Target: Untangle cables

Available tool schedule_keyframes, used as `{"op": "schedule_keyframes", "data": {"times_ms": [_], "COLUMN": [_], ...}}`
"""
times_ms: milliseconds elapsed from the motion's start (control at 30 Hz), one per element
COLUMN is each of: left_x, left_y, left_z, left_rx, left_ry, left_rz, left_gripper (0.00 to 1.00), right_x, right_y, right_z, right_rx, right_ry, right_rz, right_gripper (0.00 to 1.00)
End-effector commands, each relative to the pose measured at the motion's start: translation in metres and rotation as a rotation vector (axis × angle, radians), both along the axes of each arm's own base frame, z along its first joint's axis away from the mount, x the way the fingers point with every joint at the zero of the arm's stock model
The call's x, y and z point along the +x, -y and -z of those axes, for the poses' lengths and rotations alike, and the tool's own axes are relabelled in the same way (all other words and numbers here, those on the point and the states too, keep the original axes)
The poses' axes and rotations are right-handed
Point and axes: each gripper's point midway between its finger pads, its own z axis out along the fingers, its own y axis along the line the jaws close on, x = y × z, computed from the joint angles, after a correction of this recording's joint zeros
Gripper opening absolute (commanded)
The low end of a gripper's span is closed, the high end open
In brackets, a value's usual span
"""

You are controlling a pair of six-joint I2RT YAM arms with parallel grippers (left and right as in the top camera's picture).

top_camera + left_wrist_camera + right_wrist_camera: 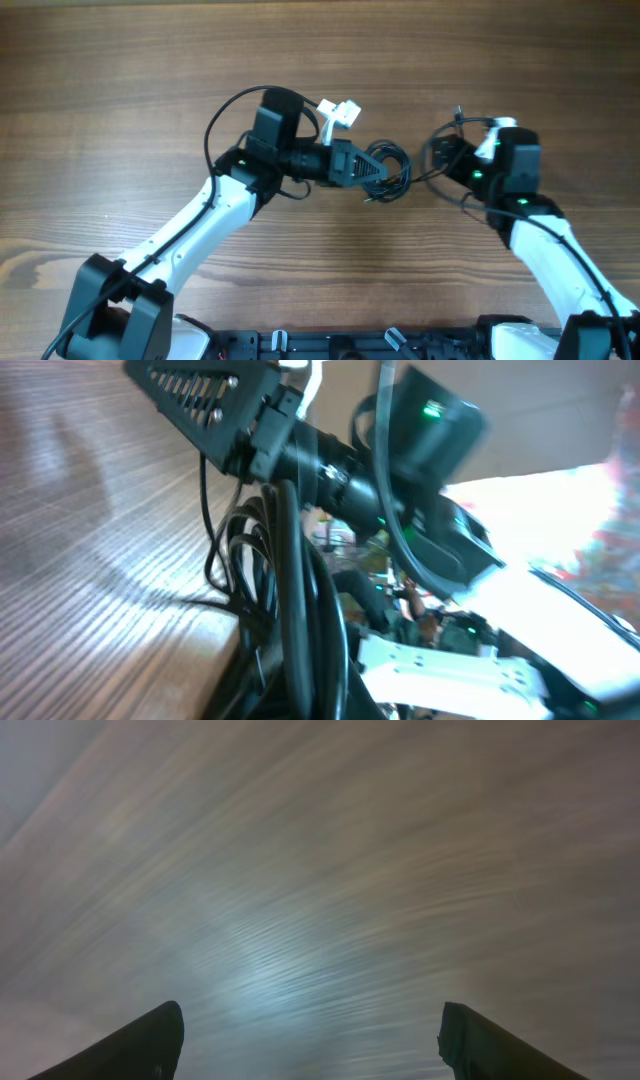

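Overhead: two arms, two claws, one wooden table (150, 60). Left claw (378, 172) clamped shut on one tangled coil of cables (397, 158). Coil bunched right at its tips and spilling just past them. Strand count unreadable from here. Right claw (452, 160) near the coil, not touching it.

Left wrist: several thin black loops hanging from the clamp, snarled together, lowest ones well above the tabletop.

Right wrist: two fingers (140, 1045) spread wide, nothing between them. Only blurred wood grain ahead.

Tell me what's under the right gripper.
Bare wooden table shows between the open fingers of the right gripper, nothing else in sight. Whatever lies beneath the fingers themselves is covered.
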Motion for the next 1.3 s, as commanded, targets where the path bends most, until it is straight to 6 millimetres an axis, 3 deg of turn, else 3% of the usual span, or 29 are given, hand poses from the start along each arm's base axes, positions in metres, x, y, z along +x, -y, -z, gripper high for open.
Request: {"op": "schedule_keyframes", "data": {"times_ms": [0,200,333,433,567,667,800,933,1067,1133,1267], "left_x": [0.0,0.036,0.059,0.07,0.085,0.093,0.093,0.094,0.109,0.12,0.141], "left_y": [-0.016,-0.024,-0.03,-0.035,-0.043,-0.049,-0.05,-0.051,-0.064,-0.076,-0.113], "left_z": [-0.023,-0.008,0.003,0.008,0.015,0.021,0.023,0.024,0.029,0.034,0.05], "left_rx": [-0.072,0.022,0.095,0.131,0.185,0.221,0.23,0.257,0.298,0.329,0.367], "left_ry": [0.037,0.08,0.113,0.129,0.151,0.137,0.102,0.233,0.188,0.128,-0.115], "left_rz": [0.041,-0.147,-0.276,-0.34,-0.435,-0.492,-0.513,-0.472,-0.592,-0.703,-1.049], "left_gripper": [0.04,0.04,0.04,0.04,0.04,0.04,0.04,0.04,0.04,0.04,0.04], "right_x": [-0.008,-0.015,-0.017,-0.022,-0.04,-0.052,-0.053,-0.037,-0.03,-0.041,-0.071], "right_y": [0.036,0.034,0.01,-0.033,-0.082,-0.097,-0.101,-0.089,-0.07,-0.069,-0.072], "right_z": [0.013,0.018,0.013,-0.008,-0.056,-0.084,-0.094,-0.076,-0.044,-0.029,-0.007], "right_rx": [-0.009,0.018,0.05,0.173,0.396,0.499,0.562,0.574,0.605,0.696,0.709], "right_ry": [-0.06,-0.09,-0.058,0.046,0.231,0.332,0.331,0.196,-0.013,-0.172,-0.345], "right_rz": [0.127,0.083,-0.087,-0.352,-0.67,-0.808,-0.816,-0.616,-0.33,-0.194,-0.144], "right_gripper": [0.84,0.86,0.91,0.96,0.99,1.0,1.0,1.0,1.0,1.0,1.0]}}
